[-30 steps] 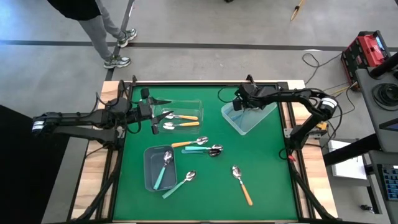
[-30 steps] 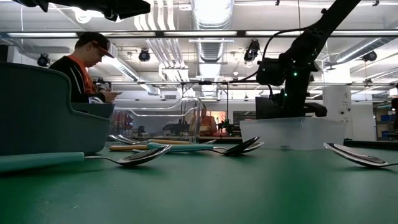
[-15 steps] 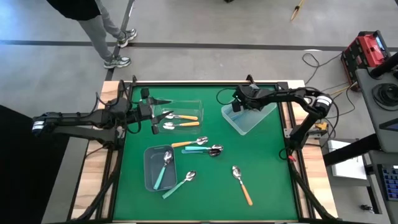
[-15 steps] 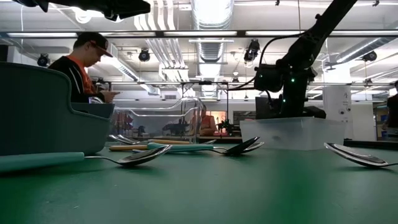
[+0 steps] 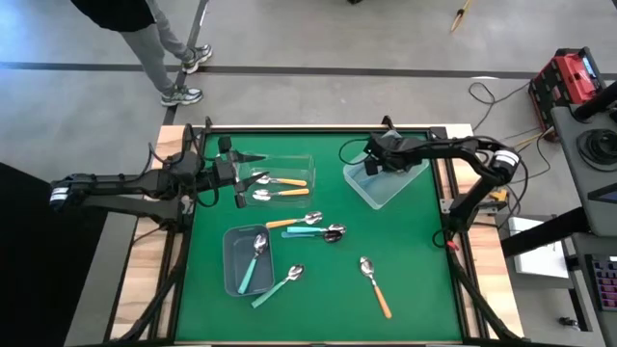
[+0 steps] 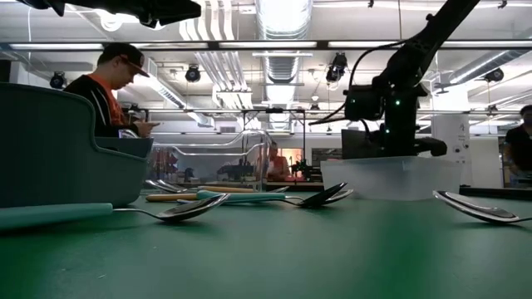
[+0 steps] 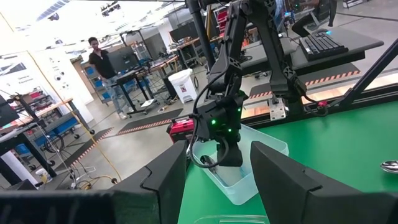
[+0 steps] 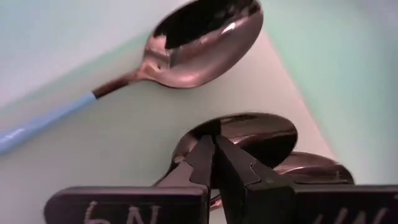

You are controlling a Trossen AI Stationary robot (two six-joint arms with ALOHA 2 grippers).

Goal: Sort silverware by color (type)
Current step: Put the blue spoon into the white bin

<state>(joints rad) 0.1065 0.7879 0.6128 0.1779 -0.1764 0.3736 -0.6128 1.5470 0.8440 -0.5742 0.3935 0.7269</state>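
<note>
- Right gripper (image 5: 369, 164) hangs low inside the clear bin at the table's far right (image 5: 413, 178), its fingers pressed together with nothing between them; the right wrist view shows the closed tips (image 8: 214, 163) just over a dark shiny spoon bowl (image 8: 261, 132) on the bin floor.
- Beside that bowl, within the same bin, lies a spoon with a light blue handle (image 8: 43, 124); judging by this, the bin serves as the drop point for the blue-handled kind.
- Left gripper (image 5: 231, 175) hovers at the near-left edge of the other clear bin (image 5: 310, 162), left of the blue bin, with its fingers partly open and empty; that bin holds orange-handled spoons (image 5: 289, 181), so it is probably the orange pile.
- Nearer the camera than the blue bin, a grey bin (image 5: 231, 253) holds teal-handled spoons (image 5: 253, 275), and one teal spoon (image 5: 278, 285) lies just outside it.
- Between the grey bin and the blue bin, loose on the green mat (image 5: 415, 270), rest an orange spoon (image 5: 285, 223), a teal one with dark bowls (image 5: 313, 231), and another orange spoon (image 5: 376, 287) farther out; these look unsorted.
- A person (image 6: 108, 91) stands beyond the table, apart from the work.
</note>
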